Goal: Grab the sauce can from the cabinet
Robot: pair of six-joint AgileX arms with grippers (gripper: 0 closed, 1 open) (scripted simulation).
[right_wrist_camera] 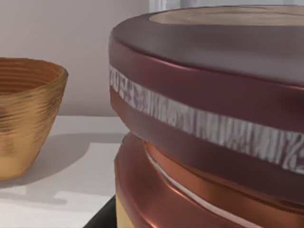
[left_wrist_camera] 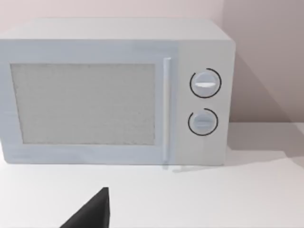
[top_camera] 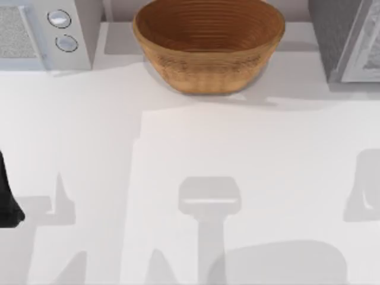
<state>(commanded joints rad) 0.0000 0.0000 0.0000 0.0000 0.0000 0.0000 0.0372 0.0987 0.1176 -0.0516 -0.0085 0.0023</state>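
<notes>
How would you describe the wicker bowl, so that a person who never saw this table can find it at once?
Start from the white table and look to its far edge, between the white microwave at the left and the grey cabinet at the right. There stands the wicker bowl, wide and round. It alone is golden-brown and woven in ridged rings, while its neighbours are pale and boxy.

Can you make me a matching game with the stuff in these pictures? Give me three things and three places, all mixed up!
Things:
1. wicker bowl
2. microwave
3. sauce can

Places:
A. back of the table, at the top view's left
B. right up close to the right wrist camera
C. back of the table, in the middle

Pairs: 1-C, 2-A, 3-B
</notes>
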